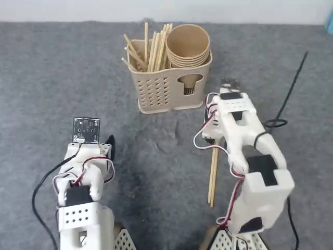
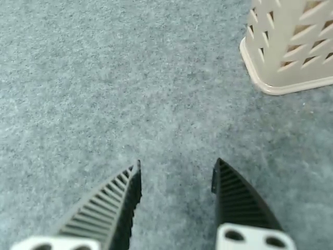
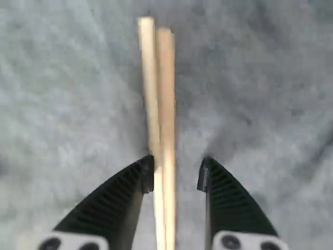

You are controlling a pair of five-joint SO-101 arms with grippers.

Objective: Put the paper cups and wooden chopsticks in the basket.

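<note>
A beige slotted basket (image 1: 171,91) stands at the back middle of the grey carpet. It holds a stack of paper cups (image 1: 187,44) and several wooden chopsticks (image 1: 153,49) standing upright. Two more chopsticks (image 1: 213,174) lie side by side on the carpet, partly under the right arm (image 1: 237,125). In the right wrist view my right gripper (image 3: 177,166) is open and low over that pair (image 3: 158,104), which runs between its fingers, close against one of them. My left gripper (image 2: 177,169) is open over bare carpet, with a corner of the basket (image 2: 291,47) farther off.
A black cable (image 1: 291,88) trails across the carpet to the right of the right arm. The left arm (image 1: 83,177) sits at the front left, with open carpet between it and the basket.
</note>
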